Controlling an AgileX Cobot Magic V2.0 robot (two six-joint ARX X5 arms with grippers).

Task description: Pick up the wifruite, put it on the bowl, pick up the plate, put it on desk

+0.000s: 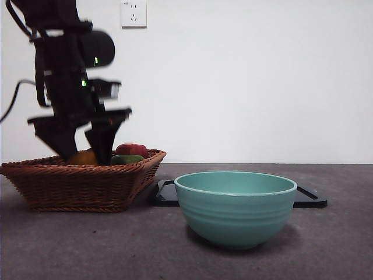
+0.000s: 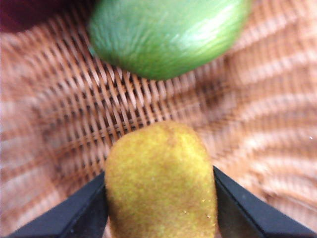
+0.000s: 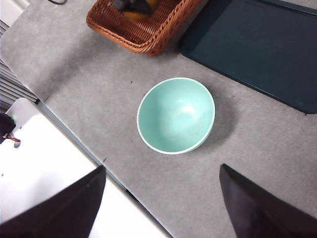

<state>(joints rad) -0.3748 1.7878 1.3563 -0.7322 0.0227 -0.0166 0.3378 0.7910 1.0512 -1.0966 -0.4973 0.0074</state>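
Left end effector is down inside the basket, jaws clamped on the kiwi, one jaw on each flank, touching. In front view the same end effector comes in from above at upper left, big & dark, tips dipping below the basket rim; a bit of the fruit shows orange-brown at its tips. Just past the kiwi on the wicker floor lies a green fruit, apart from the kiwi. A dark red shape sits at the corner of the left wrist view, too blurred to name. Front view shows a red fruit and the green fruit poking above the basket rim, at approx 3 o'clock from the end effector.

Right end effector hangs high over the tabletop, jaws wide apart, holding nothing. Directly below it, toward 12 o'clock in its view, is the bowl, upright, nothing in it. In front view the bowl stands on the tabletop at approx 4 o'clock from the basket, near it but not touching. A dark flat tray lies behind the bowl, its near-left corner just beside the basket; from above the tray is at 1 o'clock from the bowl.
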